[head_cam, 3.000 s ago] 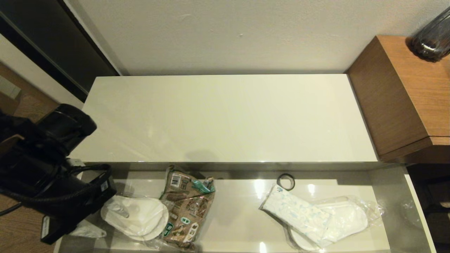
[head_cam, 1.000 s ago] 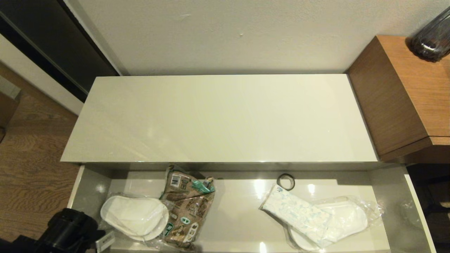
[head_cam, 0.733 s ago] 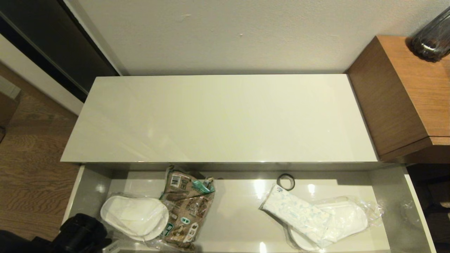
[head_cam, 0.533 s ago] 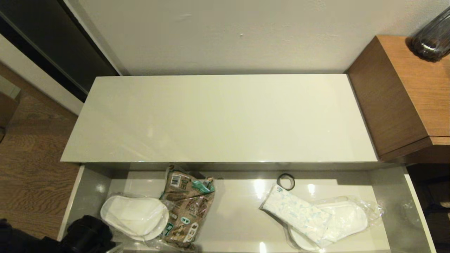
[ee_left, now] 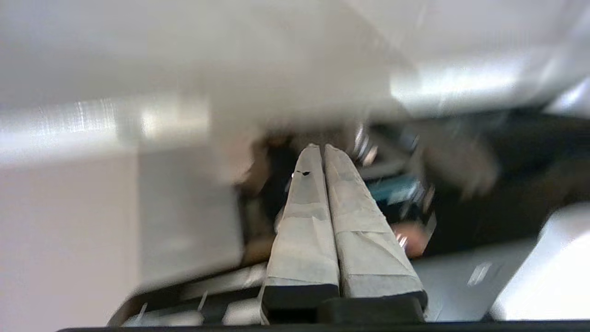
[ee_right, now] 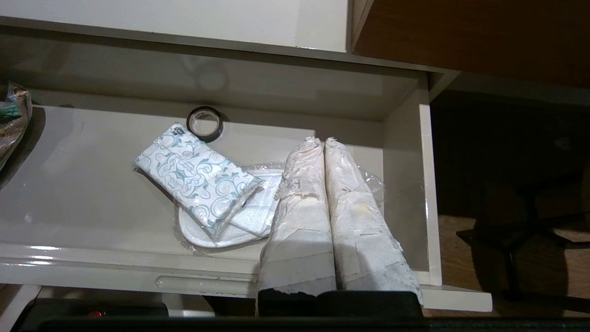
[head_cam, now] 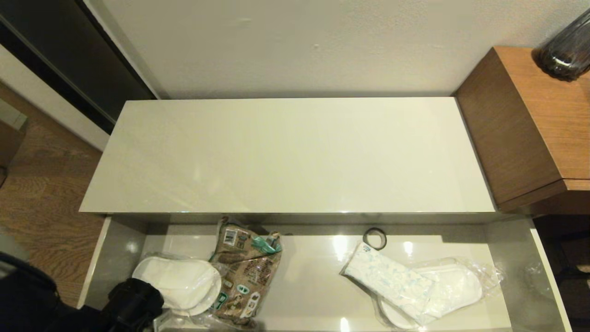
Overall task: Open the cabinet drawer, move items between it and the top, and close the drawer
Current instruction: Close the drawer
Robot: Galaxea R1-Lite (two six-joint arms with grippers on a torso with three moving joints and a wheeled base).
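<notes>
1. While the drawer (head_cam: 115, 249) stands pulled out below the cabinet top (head_cam: 290, 157), we see our left arm low at its front left corner, and the left gripper (ee_left: 322, 150) has its two taped fingers pressed together, holding nothing that we can make out.
2. Our right gripper (ee_right: 322, 140) hangs over the right end of the drawer with its fingers likewise closed against each other and empty.
3. At the left end lies one pair of white slippers in a clear bag (head_cam: 177, 283), touching the brown snack bag (head_cam: 244, 272) just beside it.
4. We can see a barcode patch and green and white label panels on the snack bag, but none of the writing is readable.
5. At the right end the tissue pack (head_cam: 389, 281), printed with pale blue swirls, lies tilted across a second pair of bagged slippers (head_cam: 449, 288); its small corner mark is too small to read.
6. A black tape roll (head_cam: 374, 238) lies flat near the drawer's back wall, just beside the tissue pack's far corner.
7. We see a dark glass vase (head_cam: 564, 50) on the wooden unit (head_cam: 534, 124) to the right.
</notes>
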